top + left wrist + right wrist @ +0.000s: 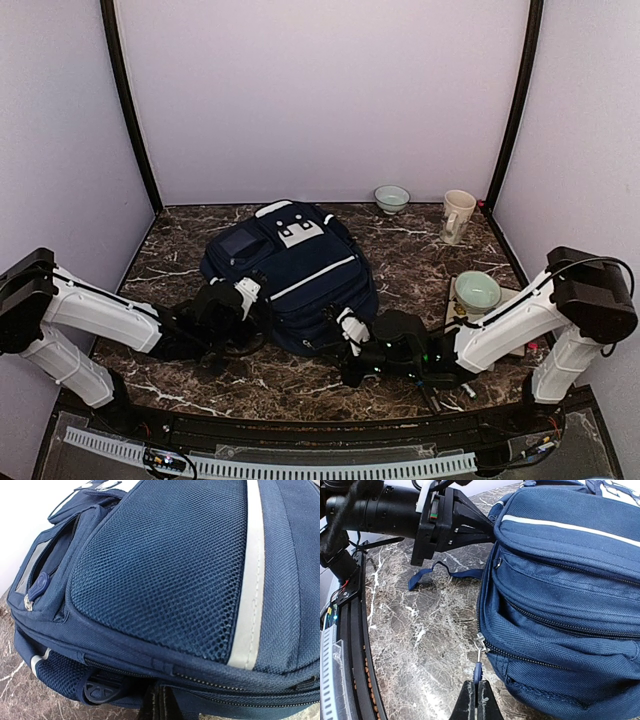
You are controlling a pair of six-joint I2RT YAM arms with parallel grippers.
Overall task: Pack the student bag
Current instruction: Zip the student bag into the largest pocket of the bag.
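right gripper (476, 687): closed, fingertips pinching the zipper pull (478, 669).
zipper pull: blue tab hanging from a metal slider at the near lower corner of the student bag (560, 605), just above the table (420, 640).
left gripper (248, 292): closed, set against the bag's left side; its fingertips do not show clearly in the wrist view, so whether they nip any fabric cannot be told.
student bag (300, 270): navy, lying flat at the middle of the table (420, 250), between the two grippers; white stripe across it, grey-white patch toward the far edge.
mesh panel (165, 570): navy, on the bag's upper face beside the stripe.
strap (445, 572): loose blue webbing on the table by the bag's near left side.
far bowl (391, 197): pale green, at the far edge, right of the bag.
mug (457, 215): cream, upright, near the far right corner.
near bowl (477, 290): pale green, by the right edge.
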